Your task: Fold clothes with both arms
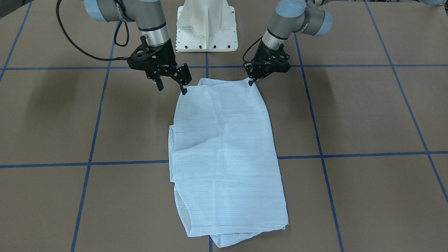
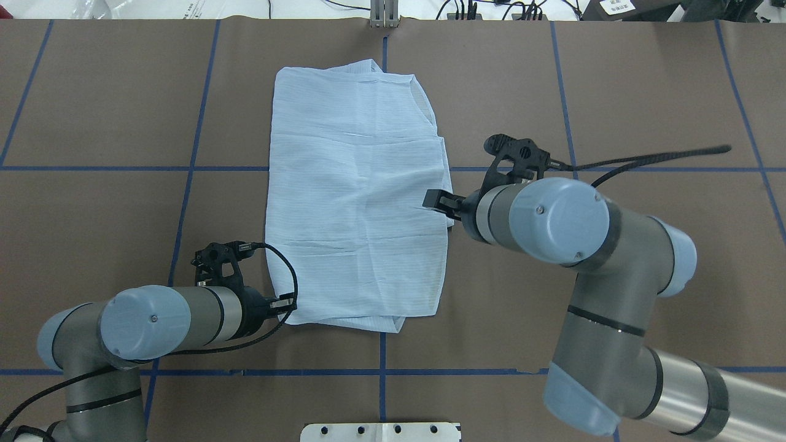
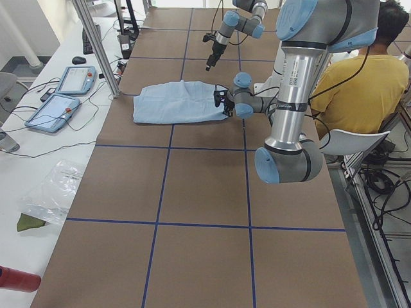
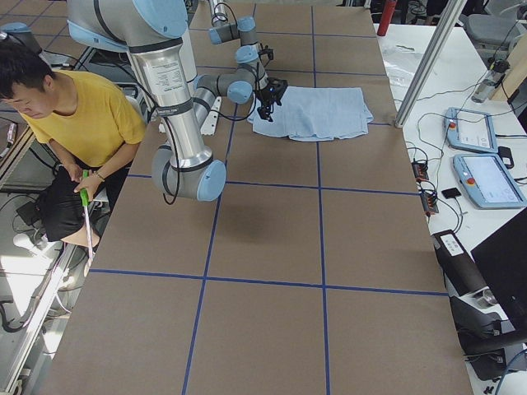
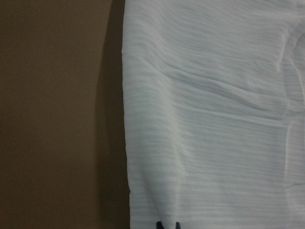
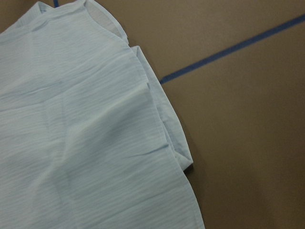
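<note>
The shirt (image 1: 224,157) lies flat in the middle of the brown worktop (image 1: 350,115), folded into one long strip. One short end is near my robot's base. The other end is far from it, and some loose cloth peeks out from under there. I see no sleeves sticking out, so I think the next fold should bring the near end over to the far end.

That is why both claws are at the near end, one at each corner. The left claw (image 1: 251,82) is down at the near left corner. Its tips are squeezed together, and it looks like they pinch the shirt's edge there. The right claw (image 1: 171,87) is spread wide and holds nothing. It hangs above the near right corner, with one tip just beside the edge.

I would want the right claw to go down and pinch its corner too. With only one corner held, the thin cloth could twist and the fold would go crooked.
</note>
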Controlling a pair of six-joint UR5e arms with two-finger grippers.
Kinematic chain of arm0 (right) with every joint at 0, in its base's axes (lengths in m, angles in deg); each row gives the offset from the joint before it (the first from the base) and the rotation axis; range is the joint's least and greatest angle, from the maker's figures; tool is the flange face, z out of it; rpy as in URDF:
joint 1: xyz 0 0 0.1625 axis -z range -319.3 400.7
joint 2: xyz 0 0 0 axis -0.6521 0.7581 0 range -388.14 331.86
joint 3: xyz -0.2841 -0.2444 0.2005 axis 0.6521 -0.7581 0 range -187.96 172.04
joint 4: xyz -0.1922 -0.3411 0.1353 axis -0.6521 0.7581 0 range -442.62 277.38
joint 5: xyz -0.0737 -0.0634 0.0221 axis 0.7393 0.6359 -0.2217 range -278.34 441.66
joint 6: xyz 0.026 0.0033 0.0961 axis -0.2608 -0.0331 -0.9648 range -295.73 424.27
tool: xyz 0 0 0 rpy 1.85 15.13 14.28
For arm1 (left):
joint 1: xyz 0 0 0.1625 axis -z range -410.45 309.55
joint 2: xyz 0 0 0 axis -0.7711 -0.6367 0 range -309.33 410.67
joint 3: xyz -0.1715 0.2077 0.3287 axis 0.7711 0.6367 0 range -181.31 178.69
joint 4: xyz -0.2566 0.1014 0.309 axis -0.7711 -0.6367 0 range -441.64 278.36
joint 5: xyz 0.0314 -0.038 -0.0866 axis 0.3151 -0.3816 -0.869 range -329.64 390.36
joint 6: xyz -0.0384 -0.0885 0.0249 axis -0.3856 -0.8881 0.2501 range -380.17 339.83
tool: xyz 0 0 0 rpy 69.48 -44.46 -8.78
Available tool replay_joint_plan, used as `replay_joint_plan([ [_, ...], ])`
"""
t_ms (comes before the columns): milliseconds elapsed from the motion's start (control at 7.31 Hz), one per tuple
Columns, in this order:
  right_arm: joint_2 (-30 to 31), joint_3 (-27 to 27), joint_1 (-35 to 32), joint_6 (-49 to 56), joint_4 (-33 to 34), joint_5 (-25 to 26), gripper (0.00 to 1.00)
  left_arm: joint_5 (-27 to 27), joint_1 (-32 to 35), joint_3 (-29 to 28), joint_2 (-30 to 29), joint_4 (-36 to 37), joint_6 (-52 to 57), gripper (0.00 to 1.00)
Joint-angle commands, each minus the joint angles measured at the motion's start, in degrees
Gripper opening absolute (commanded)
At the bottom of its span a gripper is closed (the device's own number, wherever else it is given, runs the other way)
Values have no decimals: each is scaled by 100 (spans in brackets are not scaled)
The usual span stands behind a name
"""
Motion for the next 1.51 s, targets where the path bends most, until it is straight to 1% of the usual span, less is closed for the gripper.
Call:
replay_joint_plan([
  [0, -351, -155, 524, -1604, 605, 76, 83, 54, -17, 12, -22, -7, -58, 0],
  [137, -718, -486, 630, -1932, 860, 94, 82, 159, -17, 13, -30, -7, -84, 0],
  [274, -1044, -925, 718, -2179, 880, 216, 82, 186, -17, 21, -65, -7, -85, 0],
  [411, -1230, -1234, 789, -2321, 872, 287, 82, 195, -17, 21, -92, -7, -85, 0],
  [547, -1293, -1367, 850, -2427, 863, 322, 82, 195, -17, 21, -101, -7, -85, 0],
  [958, -1293, -1535, 947, -2559, 846, 384, 80, 195, -17, 39, -110, -7, -85, 0],
  [1369, -1329, -1597, 1009, -2586, 845, 384, 80, 195, -17, 39, -110, -7, -85, 0],
])
